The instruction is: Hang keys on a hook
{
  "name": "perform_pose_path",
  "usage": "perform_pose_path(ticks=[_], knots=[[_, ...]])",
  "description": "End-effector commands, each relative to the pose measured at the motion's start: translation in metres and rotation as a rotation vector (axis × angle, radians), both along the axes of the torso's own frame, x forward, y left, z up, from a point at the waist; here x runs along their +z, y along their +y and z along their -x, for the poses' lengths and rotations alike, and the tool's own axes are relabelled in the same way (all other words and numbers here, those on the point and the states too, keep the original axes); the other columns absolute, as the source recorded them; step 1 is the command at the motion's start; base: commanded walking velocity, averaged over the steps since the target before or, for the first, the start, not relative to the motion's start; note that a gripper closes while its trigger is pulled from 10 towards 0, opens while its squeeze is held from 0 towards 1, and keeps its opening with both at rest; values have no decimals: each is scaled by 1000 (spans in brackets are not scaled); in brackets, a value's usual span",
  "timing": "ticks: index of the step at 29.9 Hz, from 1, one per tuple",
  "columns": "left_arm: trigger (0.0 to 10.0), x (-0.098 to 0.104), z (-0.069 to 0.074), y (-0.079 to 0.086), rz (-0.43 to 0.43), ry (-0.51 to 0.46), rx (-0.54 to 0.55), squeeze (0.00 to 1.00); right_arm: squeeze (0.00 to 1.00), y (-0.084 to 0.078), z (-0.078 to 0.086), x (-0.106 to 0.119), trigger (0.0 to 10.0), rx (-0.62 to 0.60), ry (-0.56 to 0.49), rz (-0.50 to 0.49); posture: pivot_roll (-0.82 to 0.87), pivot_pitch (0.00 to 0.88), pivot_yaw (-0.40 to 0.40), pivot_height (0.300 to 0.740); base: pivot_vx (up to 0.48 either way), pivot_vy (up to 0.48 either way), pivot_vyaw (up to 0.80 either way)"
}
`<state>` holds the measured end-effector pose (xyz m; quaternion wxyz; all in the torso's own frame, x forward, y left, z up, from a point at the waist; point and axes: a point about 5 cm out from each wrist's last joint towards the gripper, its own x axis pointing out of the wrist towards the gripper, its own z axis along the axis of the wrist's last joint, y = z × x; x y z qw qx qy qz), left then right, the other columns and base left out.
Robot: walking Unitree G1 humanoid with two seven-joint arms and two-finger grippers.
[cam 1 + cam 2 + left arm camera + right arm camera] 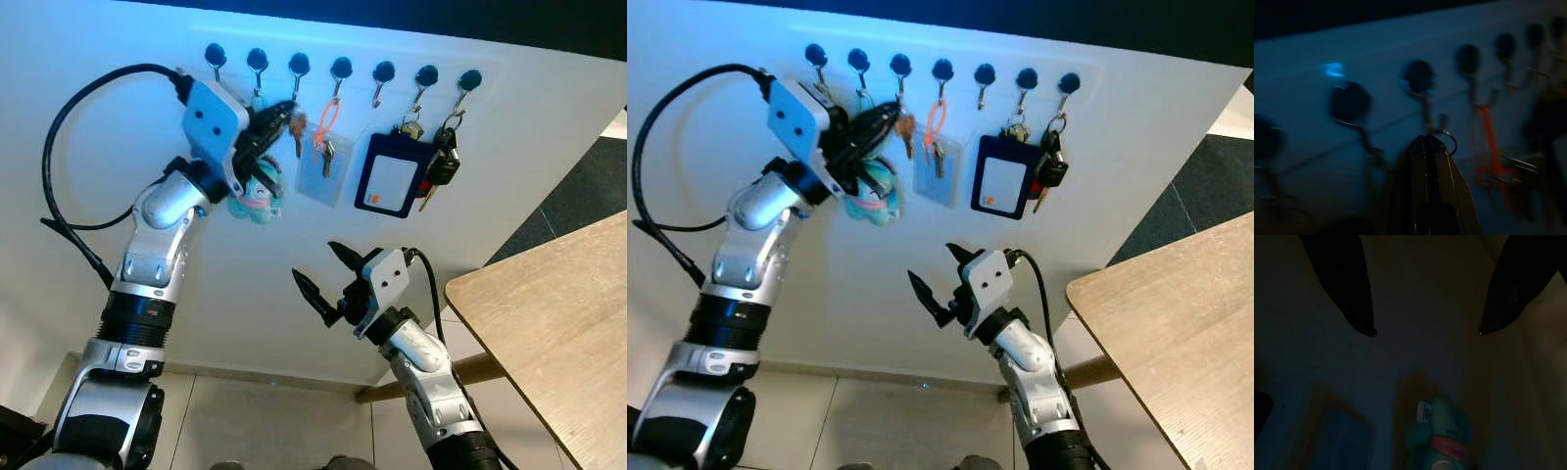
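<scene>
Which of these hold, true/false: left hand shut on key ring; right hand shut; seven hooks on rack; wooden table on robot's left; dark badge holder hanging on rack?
1. The left hand is shut on the key ring. True.
2. The right hand is shut. False: its fingers are spread open, holding nothing.
3. The hook rack has seven hooks. True.
4. The wooden table is on the robot's left. False: it is on its right.
5. A dark badge holder hangs on the rack. True.

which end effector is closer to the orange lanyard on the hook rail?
Left. The left end effector is up at the rail, just beside the orange lanyard, shut on a metal key ring. The right end effector hangs open well below it.
</scene>
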<state>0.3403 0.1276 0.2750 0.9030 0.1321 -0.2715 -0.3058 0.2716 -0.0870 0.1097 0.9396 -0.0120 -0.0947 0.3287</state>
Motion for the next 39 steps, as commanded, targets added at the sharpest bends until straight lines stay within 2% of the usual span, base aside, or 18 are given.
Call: perform_pose_path(ticks=[1, 16, 39], knots=[[10000, 3, -1, 5, -12, -10, 23, 0, 0, 0, 2, -1, 10000, 4, 11, -1, 74, 63, -66, 740, 0, 0, 0], [10000, -1, 8, 10, 19, -26, -20, 0, 0, 0, 3, -1, 10000, 9, 12, 2, 75, 63, -72, 740, 0, 0, 0], [10000, 11, 11, -14, 25, -47, -68, 0, 0, 2, 5, -2, 10000, 13, 16, 5, 74, 59, -67, 740, 0, 0, 0]])
